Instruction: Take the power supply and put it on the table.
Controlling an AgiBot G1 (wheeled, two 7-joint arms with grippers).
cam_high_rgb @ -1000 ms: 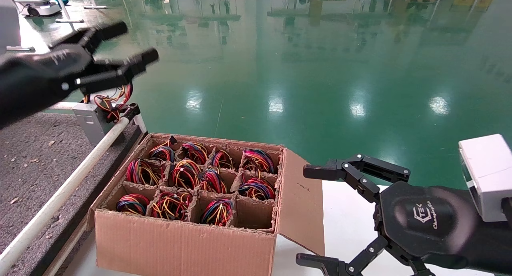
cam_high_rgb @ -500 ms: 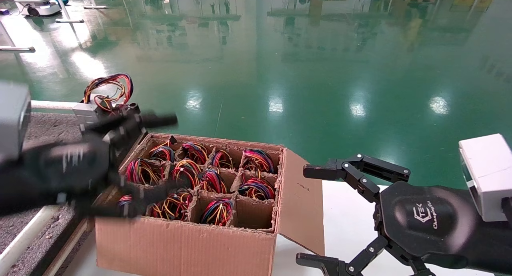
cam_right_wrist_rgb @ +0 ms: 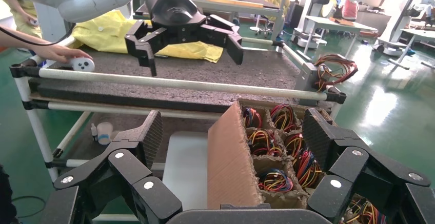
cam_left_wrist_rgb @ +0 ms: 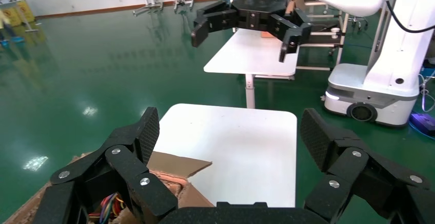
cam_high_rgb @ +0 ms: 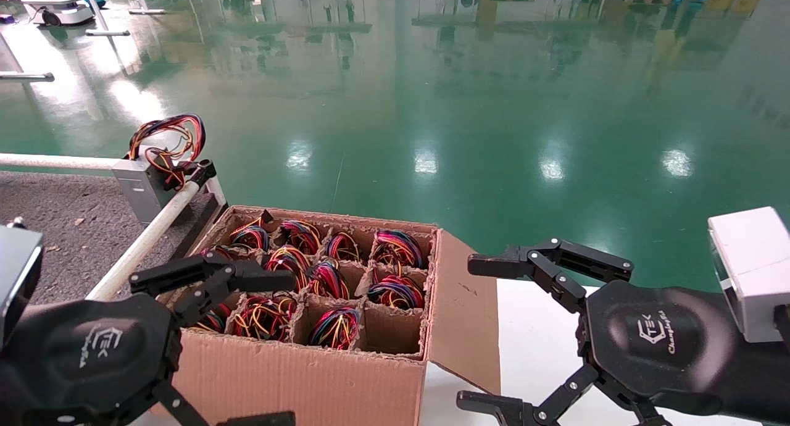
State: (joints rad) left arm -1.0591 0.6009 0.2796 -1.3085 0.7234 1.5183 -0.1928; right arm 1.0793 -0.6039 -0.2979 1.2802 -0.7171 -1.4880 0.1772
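Note:
The power supply (cam_high_rgb: pixel 141 188), a grey metal box with a loop of coloured wires (cam_high_rgb: pixel 168 141), stands on the far corner of the dark felt table (cam_high_rgb: pixel 62 228), against the white rail (cam_high_rgb: pixel 148 238); no gripper touches it. The right wrist view shows the power supply (cam_right_wrist_rgb: pixel 314 75) at the table's (cam_right_wrist_rgb: pixel 205 70) end. My left gripper (cam_high_rgb: pixel 287 350) hangs open and empty at the near left corner of the cardboard box (cam_high_rgb: pixel 296 370). My right gripper (cam_high_rgb: pixel 468 333) is open and empty over the white tabletop (cam_high_rgb: pixel 537 352), right of the box.
The cardboard box holds several coloured wire bundles (cam_high_rgb: pixel 327 281) in cells; one near-right cell (cam_high_rgb: pixel 392 330) is empty, and a flap (cam_high_rgb: pixel 463 309) sticks out to the right. A person's hand (cam_right_wrist_rgb: pixel 61 55) holds a white device at the felt table's near end. Green floor lies beyond.
My left gripper, open throughout, has swung from above the power supply down and back to the box's near left corner. The power supply stays on the table. The right arm is still.

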